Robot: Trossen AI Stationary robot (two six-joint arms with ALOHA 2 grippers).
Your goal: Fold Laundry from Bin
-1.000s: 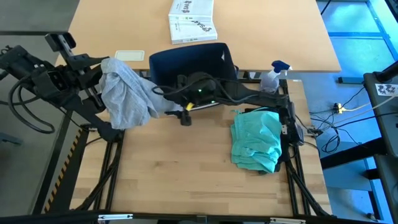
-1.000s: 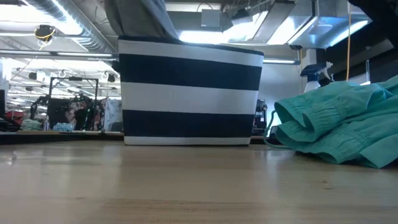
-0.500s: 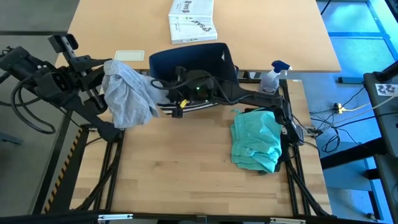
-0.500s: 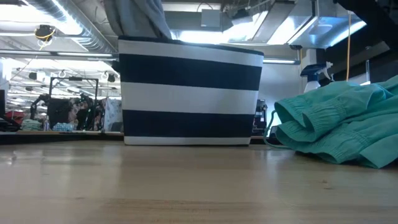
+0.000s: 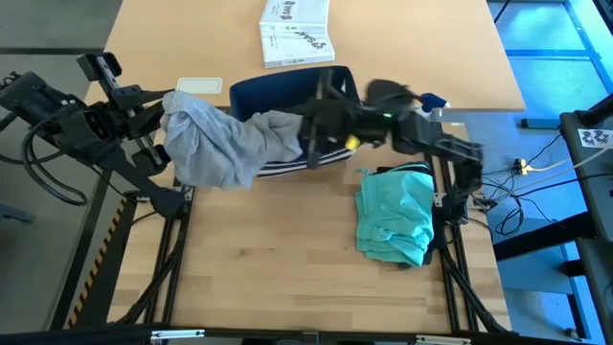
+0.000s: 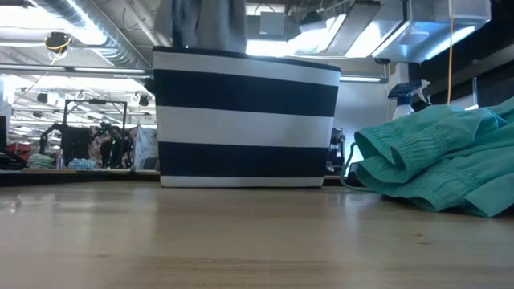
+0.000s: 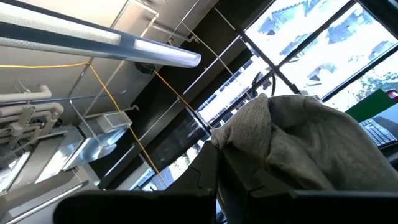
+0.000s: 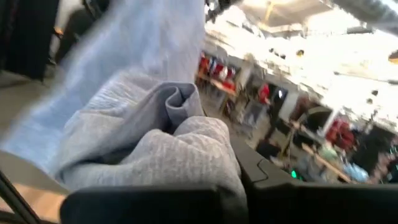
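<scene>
Above the bin: grey T-shirt stretched between both grippers

Over the back half of the table, the grey T-shirt hangs in the air, strung between the two arms. Left gripper sits at the table's left edge, fingers closed on the shirt's left end; in the left wrist view the grey cloth bunches right at the fingers. Right gripper is above the bin's opening, fingers pinched shut on the shirt's right end; the right wrist view shows folded grey fabric clamped right at the fingers, filling most of the frame. Shirt sags in the middle between the two grips, bulk nearer the left gripper.

The bin, navy with white stripes, stands at the back centre of the table; in the low view its striped wall faces the camera, with grey cloth showing above its rim. Teal piece lies crumpled on the table's right side, well apart from both grippers, touching neither. White printed box rests on the far table behind the bin. Spray bottle stands just right of the bin.
</scene>
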